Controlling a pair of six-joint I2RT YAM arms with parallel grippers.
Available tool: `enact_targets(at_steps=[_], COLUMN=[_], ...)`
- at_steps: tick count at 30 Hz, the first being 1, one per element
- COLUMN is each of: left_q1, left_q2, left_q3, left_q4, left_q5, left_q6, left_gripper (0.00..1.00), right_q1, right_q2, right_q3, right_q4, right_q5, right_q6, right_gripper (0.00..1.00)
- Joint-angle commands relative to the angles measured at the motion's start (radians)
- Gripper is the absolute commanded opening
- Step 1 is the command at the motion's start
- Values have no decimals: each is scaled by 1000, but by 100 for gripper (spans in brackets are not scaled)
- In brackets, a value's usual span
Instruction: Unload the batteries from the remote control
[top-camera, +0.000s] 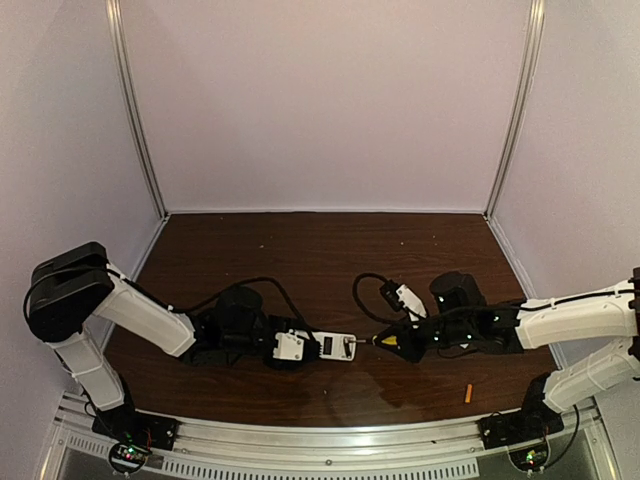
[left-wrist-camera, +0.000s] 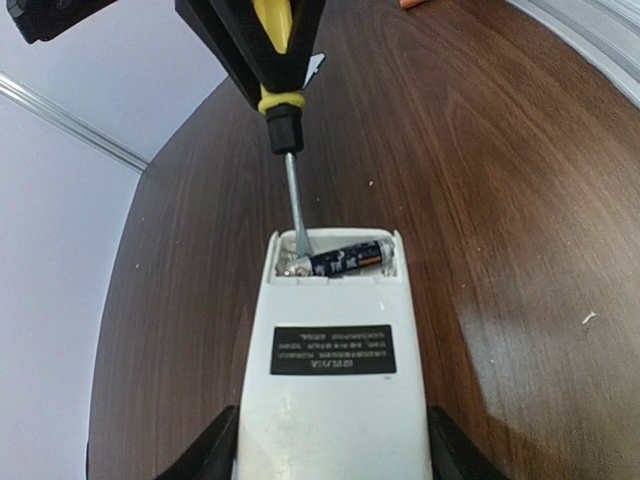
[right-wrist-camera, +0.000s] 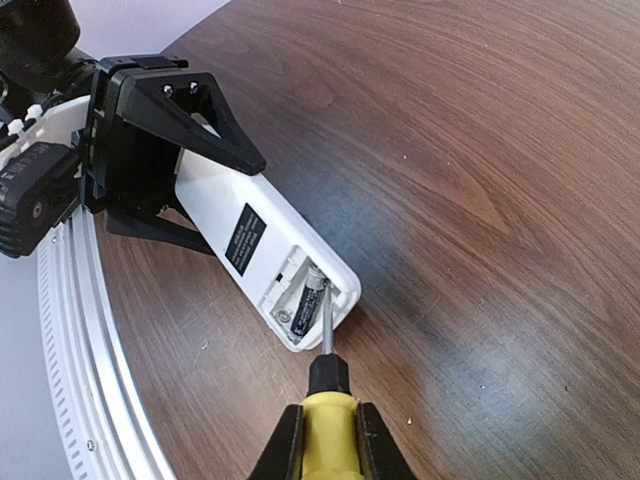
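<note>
The white remote control (top-camera: 330, 347) lies back-up on the table, and my left gripper (top-camera: 298, 348) is shut on its near end. In the left wrist view the remote (left-wrist-camera: 335, 400) sits between the fingers (left-wrist-camera: 213, 455), with its battery recess open at the far end. A dark battery (left-wrist-camera: 345, 260) lies in the recess. My right gripper (right-wrist-camera: 325, 445) is shut on a yellow-handled screwdriver (right-wrist-camera: 325, 420), and the tip rests in the recess beside the dark battery (right-wrist-camera: 305, 302). An orange battery (top-camera: 467, 392) lies loose on the table at the front right.
A small white piece (top-camera: 408, 297) by a looped black cable is part of my right wrist. The metal rail (top-camera: 330, 445) runs along the near table edge. White walls close in the back and the sides.
</note>
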Motion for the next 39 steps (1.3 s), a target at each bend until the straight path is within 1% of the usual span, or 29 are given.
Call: enact_targets(at_steps=[1,7,10,20,25,32,39], left_q1=[-11,-11,-11,-6,-7,-5,2], left_q2=[-32,-40,-44,-38,-37,-13,-4], left_q3=[3,0,3,37,41,54,79], left_q4=[85,91,76,9,3,14,-16], left_q5=[71,88,98,96,88,29,-1], left_q6=[12,4,3,-15,-20,-34,-52], left_gripper=[0,0,0,0,0,0,0], right_q1=[-1,1,3,42,42,42,43], right_q2=[24,35,33,40,52,58,39], right_q3=[-8,-14,-12,2,2,27,2], right_q4=[61,104,100,74,72,37,44], right_q5=[-33,-65,-63,52,53,58,54], right_q6=[-43,-69,-92,-180,-165,-93,-61], right_gripper=[0,0,0,0,0,0,0])
